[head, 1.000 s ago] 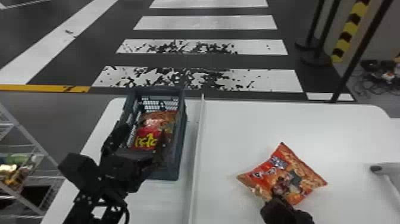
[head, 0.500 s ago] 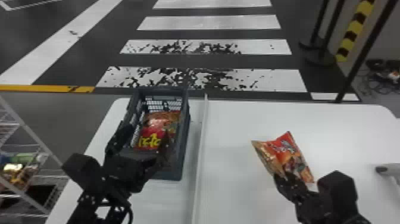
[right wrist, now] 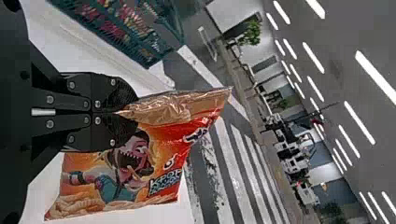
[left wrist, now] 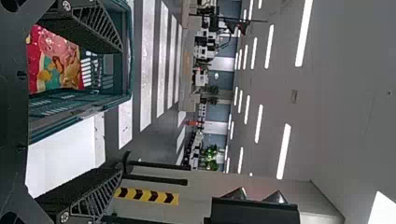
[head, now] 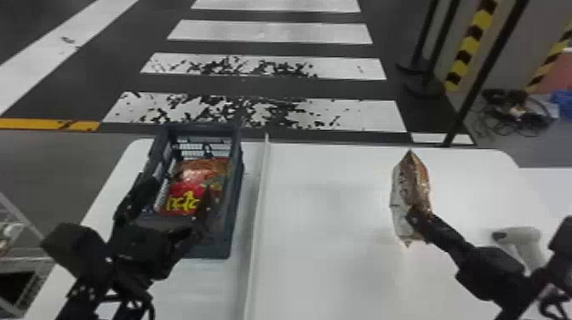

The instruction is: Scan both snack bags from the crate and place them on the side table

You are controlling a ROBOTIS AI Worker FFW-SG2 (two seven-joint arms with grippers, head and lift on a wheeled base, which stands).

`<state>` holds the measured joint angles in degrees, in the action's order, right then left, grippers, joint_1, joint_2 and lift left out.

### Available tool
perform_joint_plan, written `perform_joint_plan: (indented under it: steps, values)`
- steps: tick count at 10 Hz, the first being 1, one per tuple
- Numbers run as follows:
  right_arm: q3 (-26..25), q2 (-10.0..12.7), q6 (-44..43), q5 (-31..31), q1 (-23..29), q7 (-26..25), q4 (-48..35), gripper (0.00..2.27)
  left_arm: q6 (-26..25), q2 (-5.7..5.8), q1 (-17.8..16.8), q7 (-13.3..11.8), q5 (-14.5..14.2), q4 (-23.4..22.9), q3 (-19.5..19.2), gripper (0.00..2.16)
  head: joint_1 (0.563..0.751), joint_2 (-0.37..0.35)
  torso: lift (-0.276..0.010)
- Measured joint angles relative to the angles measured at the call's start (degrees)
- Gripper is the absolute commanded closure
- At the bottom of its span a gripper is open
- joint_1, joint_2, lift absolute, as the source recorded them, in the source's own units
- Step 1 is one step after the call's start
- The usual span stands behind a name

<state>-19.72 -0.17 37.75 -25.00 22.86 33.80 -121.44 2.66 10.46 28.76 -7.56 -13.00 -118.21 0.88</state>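
Note:
My right gripper (head: 419, 217) holds an orange snack bag (head: 410, 183) edge-on over the right part of the white table. In the right wrist view my right gripper (right wrist: 123, 113) is shut on the edge of that snack bag (right wrist: 154, 158), whose printed front faces sideways. At the left, my left gripper (head: 174, 208) stands open over the near part of the crate (head: 235, 212). A red snack bag (head: 183, 195) lies inside the crate. In the left wrist view, my left gripper (left wrist: 119, 112) has its fingers wide apart, with the red bag (left wrist: 56, 60) beyond one of them.
A white handheld scanner (head: 521, 242) lies on the table at the right, near my right arm. A raised white divider (head: 257, 212) runs along the table (head: 323, 255) between the crate and the right-hand part. Black posts stand behind the table at the right.
The right gripper has moved up, and the orange bag in it has turned from lying broad-side up to edge-on. The left arm has kept its place over the crate.

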Motion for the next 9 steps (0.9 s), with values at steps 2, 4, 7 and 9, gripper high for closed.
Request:
perform_joint_plan:
  steps: [2, 4, 7, 9]
  values:
    - [-8.39, 0.00, 7.02, -16.18, -2.84, 1.29, 4.86, 2.24, 0.00, -0.03, 0.03, 0.00, 0.07, 0.00, 0.16, 0.09, 0.695, -0.072, -0.098]
    - [-14.71, 0.00, 13.41, -29.28, -5.48, 1.40, 12.79, 2.24, -0.09, -0.10, -0.02, 0.00, 0.15, 0.21, 0.18, 0.09, 0.695, -0.109, -0.098]
    - [-19.98, 0.00, 22.38, -33.85, -9.15, -2.19, 22.66, 2.11, -0.12, -0.14, 0.08, 0.00, 0.25, 0.26, 0.18, 0.09, 0.695, -0.133, -0.098]
    - [-20.07, 0.00, 22.81, -28.56, -9.41, -7.31, 23.07, 0.43, -0.13, -0.24, 0.20, 0.00, 0.28, 0.26, 0.18, 0.09, 0.695, -0.147, -0.098]
